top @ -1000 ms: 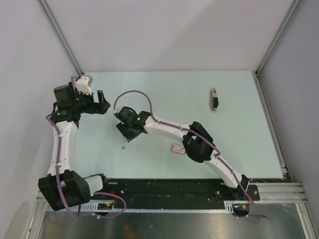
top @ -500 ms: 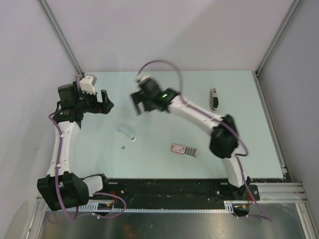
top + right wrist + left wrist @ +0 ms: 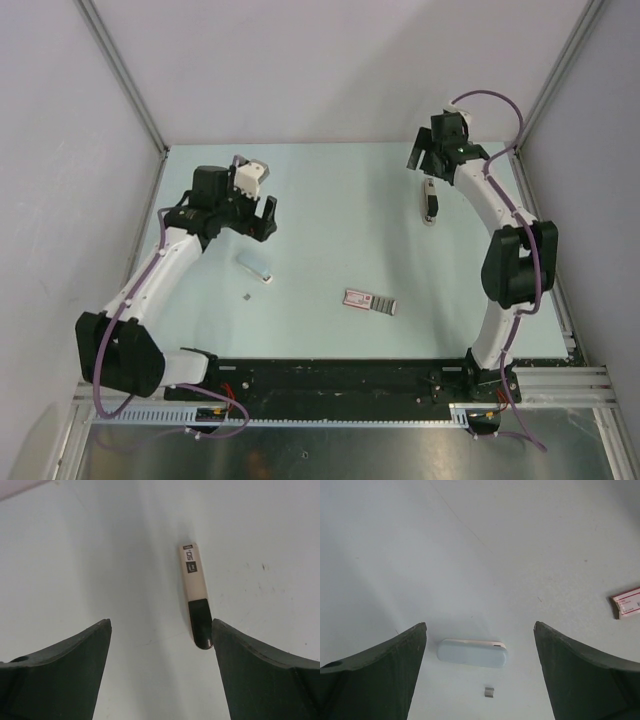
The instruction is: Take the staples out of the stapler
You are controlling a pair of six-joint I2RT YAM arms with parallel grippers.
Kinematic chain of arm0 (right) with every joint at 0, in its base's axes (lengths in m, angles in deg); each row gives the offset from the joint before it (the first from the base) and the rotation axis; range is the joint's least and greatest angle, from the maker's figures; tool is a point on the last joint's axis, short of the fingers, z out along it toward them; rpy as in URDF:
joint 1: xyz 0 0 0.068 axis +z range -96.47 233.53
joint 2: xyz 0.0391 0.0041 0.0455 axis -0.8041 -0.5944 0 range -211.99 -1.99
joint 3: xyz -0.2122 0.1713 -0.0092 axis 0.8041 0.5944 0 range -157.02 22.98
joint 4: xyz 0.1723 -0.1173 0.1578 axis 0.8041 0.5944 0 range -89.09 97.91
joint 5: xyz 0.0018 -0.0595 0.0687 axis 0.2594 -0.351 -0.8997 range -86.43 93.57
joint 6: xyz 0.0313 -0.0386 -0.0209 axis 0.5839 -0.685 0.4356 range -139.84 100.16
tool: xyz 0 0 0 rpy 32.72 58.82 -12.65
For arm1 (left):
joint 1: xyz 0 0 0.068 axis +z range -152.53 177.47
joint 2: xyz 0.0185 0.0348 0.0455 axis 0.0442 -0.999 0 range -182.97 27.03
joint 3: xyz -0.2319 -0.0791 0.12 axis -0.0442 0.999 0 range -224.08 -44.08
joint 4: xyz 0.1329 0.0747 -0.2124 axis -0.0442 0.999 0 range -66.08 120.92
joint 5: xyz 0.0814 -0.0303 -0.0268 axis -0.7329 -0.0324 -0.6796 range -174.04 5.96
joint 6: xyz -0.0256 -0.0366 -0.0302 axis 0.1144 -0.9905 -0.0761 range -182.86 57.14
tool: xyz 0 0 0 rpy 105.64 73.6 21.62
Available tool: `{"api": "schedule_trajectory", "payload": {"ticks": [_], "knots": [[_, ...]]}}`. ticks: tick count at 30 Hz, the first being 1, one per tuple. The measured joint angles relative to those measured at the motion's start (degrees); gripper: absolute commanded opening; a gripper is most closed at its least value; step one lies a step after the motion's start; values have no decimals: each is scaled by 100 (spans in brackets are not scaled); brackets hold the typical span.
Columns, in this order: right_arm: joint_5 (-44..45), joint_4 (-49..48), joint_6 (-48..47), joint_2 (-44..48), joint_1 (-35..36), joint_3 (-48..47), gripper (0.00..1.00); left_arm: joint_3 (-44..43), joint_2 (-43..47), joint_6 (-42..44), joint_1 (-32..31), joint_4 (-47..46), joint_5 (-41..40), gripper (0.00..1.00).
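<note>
The stapler [image 3: 430, 200], slim with a black end and a pale body, lies at the far right of the table. In the right wrist view the stapler [image 3: 194, 580] points away from me, and its black end almost touches my right finger. My right gripper [image 3: 422, 165] [image 3: 161, 621] hovers open just behind it, holding nothing. A tiny grey staples bit [image 3: 247, 296] [image 3: 489, 692] lies at the left of the table. My left gripper [image 3: 263, 215] [image 3: 480, 625] is open and empty above that area.
A small pale blue piece [image 3: 255, 266] [image 3: 472, 653] lies just beyond the staples bit, between my left fingers' line of sight. A flat red-and-white box [image 3: 370, 301] [image 3: 626, 602] rests near the table's middle front. Walls enclose the table on three sides.
My right arm swung from the left-middle of the table to the far right over the stapler, leaving the pale blue piece behind and opening. My left arm moved right.
</note>
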Motion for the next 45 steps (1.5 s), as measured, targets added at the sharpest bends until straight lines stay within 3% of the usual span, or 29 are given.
{"api": "schedule_trajectory", "payload": {"ticks": [3,6,8,9,11,13,25,31,41,45], "knots": [[-55,83,-94,-348,-142,-44,82,-20,-186,26,-11,4,-85,82],[-61,160,-221,-553,-264,-9,82,-22,-205,37,-15,0,-177,65],[-44,166,-293,-616,-326,31,82,-28,-205,4,-15,-13,-278,62],[-28,170,-319,-640,-345,46,82,-28,-205,4,-15,-22,-337,66],[-11,184,-372,-697,-354,50,82,-31,-205,-13,-15,-46,-442,90],[-11,181,-409,-748,-354,66,81,-28,-205,7,-15,-57,-492,97],[-293,175,-426,-1305,-354,275,67,-28,-144,7,-15,-94,-625,100],[-400,151,-409,-1436,-354,282,50,-2,-11,46,-15,-122,-702,99],[-376,133,-356,-1445,-173,291,4,120,-46,52,-46,-149,-553,85],[-380,90,-223,-1434,127,323,0,120,-273,37,-184,-212,-396,81]]}}
